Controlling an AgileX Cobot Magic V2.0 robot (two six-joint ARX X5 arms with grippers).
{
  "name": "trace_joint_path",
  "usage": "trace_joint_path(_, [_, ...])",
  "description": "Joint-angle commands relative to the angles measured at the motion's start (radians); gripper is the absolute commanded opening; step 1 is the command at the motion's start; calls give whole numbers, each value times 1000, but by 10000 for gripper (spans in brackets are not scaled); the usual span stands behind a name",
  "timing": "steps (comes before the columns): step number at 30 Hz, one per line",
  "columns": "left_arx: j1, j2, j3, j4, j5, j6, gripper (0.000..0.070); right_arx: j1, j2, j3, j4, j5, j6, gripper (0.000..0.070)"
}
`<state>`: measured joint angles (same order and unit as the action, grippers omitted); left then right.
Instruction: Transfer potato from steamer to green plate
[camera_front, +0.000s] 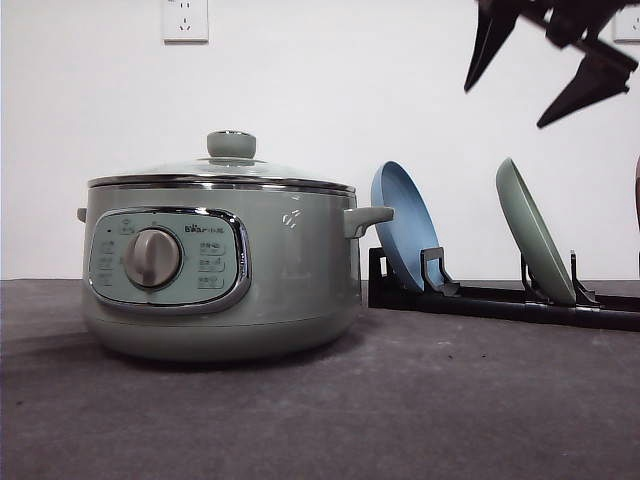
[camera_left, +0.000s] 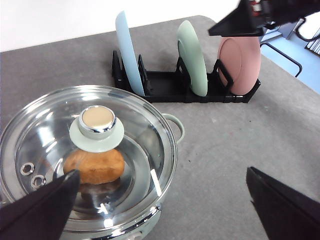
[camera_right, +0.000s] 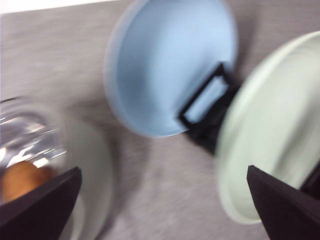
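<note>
The pale green steamer (camera_front: 220, 270) stands at the left of the table with its glass lid (camera_left: 85, 150) on. Through the glass I see the orange-brown potato (camera_left: 95, 167) lying inside, under the lid's green knob (camera_left: 96, 127). The green plate (camera_front: 535, 235) stands on edge in a black rack (camera_front: 500, 300), to the right of a blue plate (camera_front: 405, 225). My left gripper (camera_left: 161, 172) hovers open above the steamer's lid, holding nothing. My right gripper (camera_front: 504, 107) hangs open high over the rack, with the blue plate (camera_right: 170, 65) and green plate (camera_right: 270, 130) blurred below it.
A pink plate (camera_left: 239, 65) stands in the rack's last slot beside the green plate (camera_left: 192, 57). The dark grey table (camera_front: 400, 400) spreads in front of the steamer and rack. A white wall with a socket (camera_front: 185, 20) closes the back.
</note>
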<state>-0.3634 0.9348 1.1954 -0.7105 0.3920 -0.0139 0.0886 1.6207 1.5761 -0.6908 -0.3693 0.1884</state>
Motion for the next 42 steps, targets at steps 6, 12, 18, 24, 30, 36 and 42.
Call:
trace_joint_path(6, [-5, 7, 24, -9, 3, 3, 700, -3, 104, 49, 64, 67, 30, 676])
trace_joint_path(12, [-5, 7, 24, -13, 3, 3, 700, -15, 160, 49, 100, 83, 62, 609])
trace_joint_path(18, [-5, 7, 24, -39, 3, 3, 700, -28, 188, 49, 140, 84, 62, 436])
trace_joint_path(24, [-5, 7, 24, -54, 3, 3, 700, -37, 204, 49, 166, 82, 62, 335])
trace_joint_path(30, [-5, 7, 24, -54, 3, 3, 700, -40, 232, 49, 176, 51, 64, 307])
trace_joint_path(36, [-5, 7, 24, -59, 3, 3, 700, -40, 241, 49, 177, 55, 66, 121])
trace_joint_path(42, [-5, 7, 24, -60, 3, 3, 700, -40, 242, 49, 183, 33, 66, 4])
